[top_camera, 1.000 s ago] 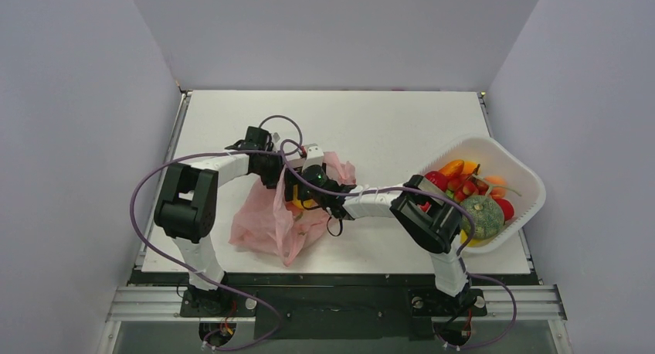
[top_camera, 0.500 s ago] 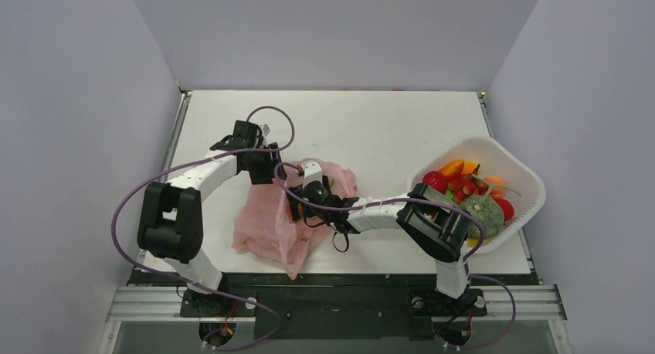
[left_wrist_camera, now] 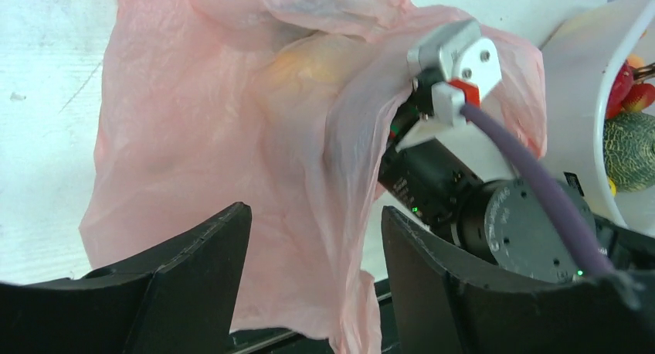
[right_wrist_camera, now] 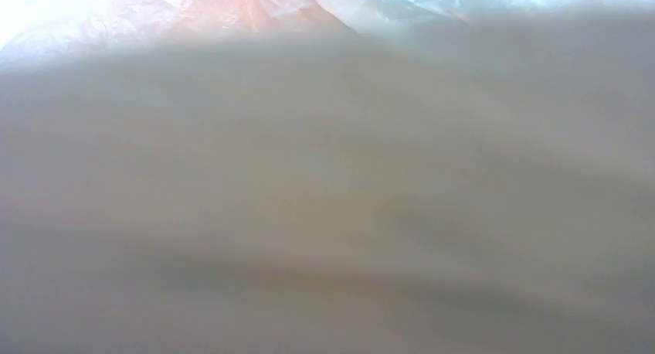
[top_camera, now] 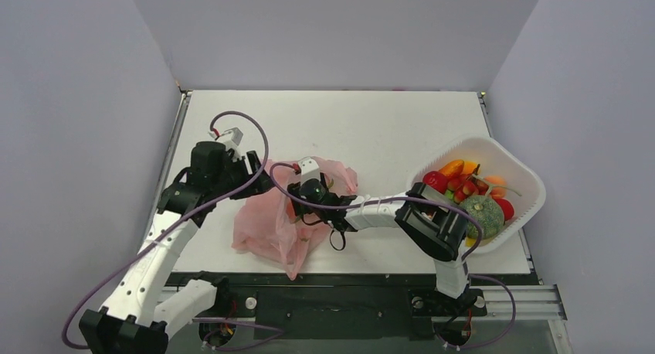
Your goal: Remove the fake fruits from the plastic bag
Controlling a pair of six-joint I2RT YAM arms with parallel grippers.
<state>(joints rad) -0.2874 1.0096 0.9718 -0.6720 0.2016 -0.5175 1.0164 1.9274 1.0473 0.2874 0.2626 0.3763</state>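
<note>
The pink plastic bag (top_camera: pixel 266 224) lies crumpled left of the table's middle. My left gripper (top_camera: pixel 259 182) is above the bag's upper left edge. In the left wrist view it (left_wrist_camera: pixel 315 215) is open, with the bag (left_wrist_camera: pixel 216 137) lying well below the spread, empty jaws. My right gripper is pushed inside the bag; only its wrist (top_camera: pixel 313 190) shows. A yellowish fake fruit (left_wrist_camera: pixel 309 60) shows through the plastic. The right wrist view is a grey blur with crinkled bag plastic (right_wrist_camera: pixel 232 6) along its top. The right jaws are hidden.
A white basket (top_camera: pixel 527 178) stands at the right edge and holds several fake fruits (top_camera: pixel 462 182) and a green melon (top_camera: pixel 483 215). It shows in the left wrist view (left_wrist_camera: pixel 575 122) too. Purple cables loop over both arms. Grey walls close in the table.
My left arm has lifted its gripper well up and a little to the left. My right gripper stays inside the bag.
</note>
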